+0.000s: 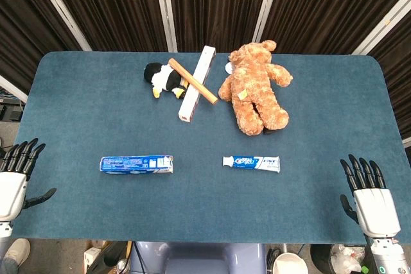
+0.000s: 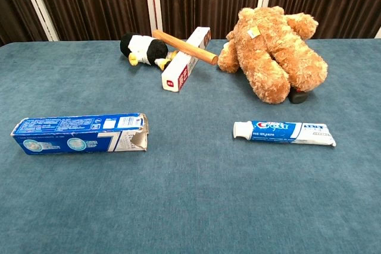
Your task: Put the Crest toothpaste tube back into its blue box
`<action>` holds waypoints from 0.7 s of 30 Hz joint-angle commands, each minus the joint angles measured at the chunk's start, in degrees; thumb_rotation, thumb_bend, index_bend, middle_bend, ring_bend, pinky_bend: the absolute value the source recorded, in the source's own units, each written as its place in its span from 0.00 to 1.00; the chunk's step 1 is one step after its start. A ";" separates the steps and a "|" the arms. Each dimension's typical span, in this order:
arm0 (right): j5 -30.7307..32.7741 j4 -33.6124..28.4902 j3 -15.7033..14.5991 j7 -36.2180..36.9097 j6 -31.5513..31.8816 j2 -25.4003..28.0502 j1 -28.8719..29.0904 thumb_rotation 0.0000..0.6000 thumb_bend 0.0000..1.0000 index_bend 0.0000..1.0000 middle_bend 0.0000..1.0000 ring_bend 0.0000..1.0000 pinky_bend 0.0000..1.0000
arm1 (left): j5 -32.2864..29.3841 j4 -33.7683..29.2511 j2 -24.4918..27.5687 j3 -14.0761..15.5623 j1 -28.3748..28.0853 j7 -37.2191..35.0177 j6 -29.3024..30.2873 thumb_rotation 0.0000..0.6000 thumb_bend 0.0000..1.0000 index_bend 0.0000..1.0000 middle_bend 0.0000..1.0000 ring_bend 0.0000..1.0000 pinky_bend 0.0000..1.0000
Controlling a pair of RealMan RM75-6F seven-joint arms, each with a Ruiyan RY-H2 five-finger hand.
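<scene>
While my left hand (image 1: 14, 181) and right hand (image 1: 371, 198) wait spread and empty at the near edge, the toothpaste tube (image 1: 252, 163) lies apart from the blue box (image 1: 136, 164). From the chest, the tube (image 2: 284, 132) looks light, soft, slippery; I'd pinch its stiffer capped end, aiming for the box's (image 2: 79, 134) torn mouth.

Far beyond the fingers, at the back of the tabletop (image 1: 83, 94), a brown teddy bear (image 1: 255, 86) lies sprawled. Beside it a white box (image 1: 197, 84) is crossed by a wooden stick (image 1: 192, 81), touching a black-and-white plush penguin (image 1: 164, 79).
</scene>
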 commanded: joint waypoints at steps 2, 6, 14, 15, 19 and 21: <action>-0.18 0.00 -0.02 0.01 0.10 0.03 0.00 1.00 0.38 0.00 0.00 0.00 0.07 | 0.00 -0.03 0.03 -0.01 0.01 0.03 0.00 1.00 0.00 0.00 0.00 0.00 0.00; -0.20 0.00 -0.09 0.17 0.16 0.10 -0.08 1.00 0.38 0.00 0.00 0.00 0.07 | 0.33 0.06 0.01 0.07 0.00 0.41 0.09 1.00 0.00 0.00 0.00 0.00 0.00; -0.22 0.00 -0.13 0.06 -0.03 0.01 -0.02 1.00 0.38 0.00 0.00 0.00 0.07 | -0.99 -0.83 0.36 0.32 -0.51 1.29 -2.39 1.00 0.00 0.00 0.00 0.00 0.03; -0.19 -0.02 -0.10 0.18 0.02 0.05 -0.04 1.00 0.38 0.00 0.00 0.00 0.07 | -1.21 -1.17 0.54 0.31 -0.77 1.57 -3.03 1.00 0.00 0.00 0.00 0.01 0.08; -0.39 0.09 -0.16 0.54 -0.01 0.10 0.04 1.00 0.38 0.00 0.00 0.00 0.07 | -2.49 -3.37 1.20 -0.67 -2.71 3.81 -6.21 1.00 0.06 0.07 0.13 0.13 0.25; -0.47 0.16 -0.20 0.72 -0.01 0.16 0.05 1.00 0.38 0.00 0.00 0.00 0.07 | -3.05 -4.78 1.37 -1.56 -4.28 6.22 -8.14 1.00 0.09 0.12 0.19 0.18 0.28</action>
